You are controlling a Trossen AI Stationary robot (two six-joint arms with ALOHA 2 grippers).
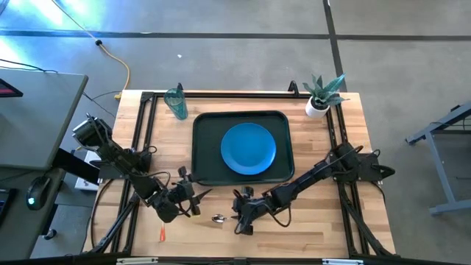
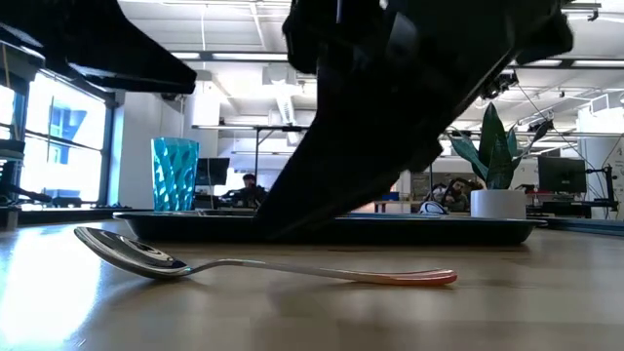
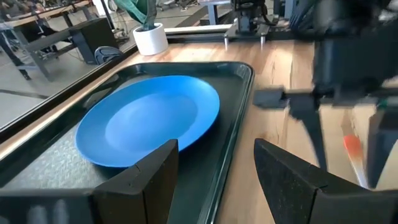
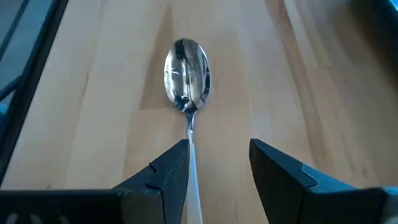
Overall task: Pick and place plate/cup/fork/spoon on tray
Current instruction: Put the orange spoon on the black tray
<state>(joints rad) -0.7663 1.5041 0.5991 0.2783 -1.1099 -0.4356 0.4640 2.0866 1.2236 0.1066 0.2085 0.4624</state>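
Observation:
The blue plate (image 1: 249, 149) lies in the dark green tray (image 1: 202, 125), seen also in the left wrist view (image 3: 149, 118). The teal cup (image 1: 176, 103) stands on the table off the tray's far left corner. The spoon (image 4: 186, 74) lies on the table in front of the tray, bowl toward the left (image 2: 127, 252), orange handle end toward the right (image 2: 419, 278). My right gripper (image 4: 217, 168) is open just above it, a finger on either side of the handle. My left gripper (image 1: 193, 197) is open and empty by the tray's near left corner. A thin orange handle (image 1: 162, 234) lies near the front edge; its tines do not show.
A white pot with a green plant (image 1: 318, 99) stands at the tray's far right corner. Black rails (image 1: 143, 125) run along the table's left and right sides. Bare wood lies right of the spoon along the front edge.

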